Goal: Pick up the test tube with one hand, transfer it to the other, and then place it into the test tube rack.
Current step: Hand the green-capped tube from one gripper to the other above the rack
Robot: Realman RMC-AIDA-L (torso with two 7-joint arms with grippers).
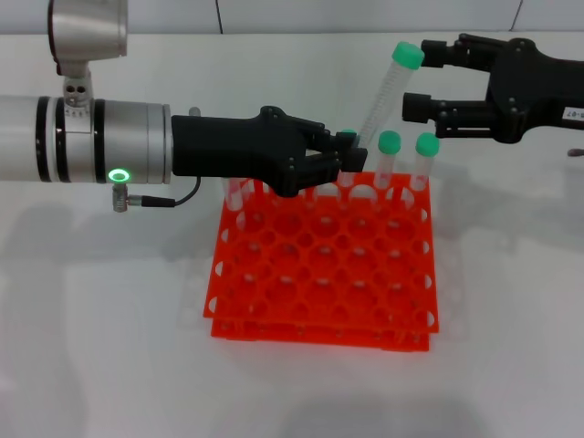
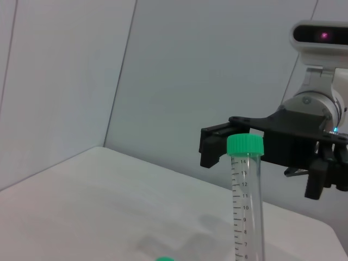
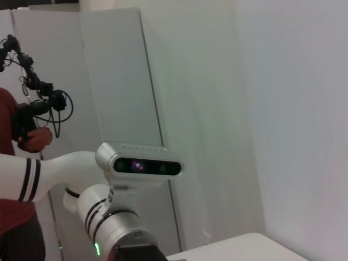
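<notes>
The left arm reaches level across the head view from the left, its green ring lit near the wrist; the left gripper [image 1: 345, 157] sits over the far edge of the rack [image 1: 319, 274], its fingers [image 1: 319, 169] closed on the lower part of the tube [image 1: 385, 99]; the tube leans, its green cap [image 1: 407, 56] up and tipped toward the right gripper [image 1: 422, 80].

The right arm comes in from the upper right, roughly level, with a small white label on its black body; its fingers [image 1: 436, 109] are spread wide, one above and one below, and the cap lies at the mouth of that gap, just beside the upper fingertip; whether it touches cannot be told.

In the left wrist view the tube [image 2: 246, 206] stands upright in the foreground with its printed scale showing, and the right gripper [image 2: 215, 147] is behind it with fingers parted, level with the cap [image 2: 245, 145].

The rack rests on the white worktop [image 1: 109, 365]; two more capped tubes [image 1: 387, 160] stand in its far row to the right of the left gripper, and clear tubes show behind the gripper's body at the far left corner.

The right wrist view shows the left arm, its camera and a wall.
</notes>
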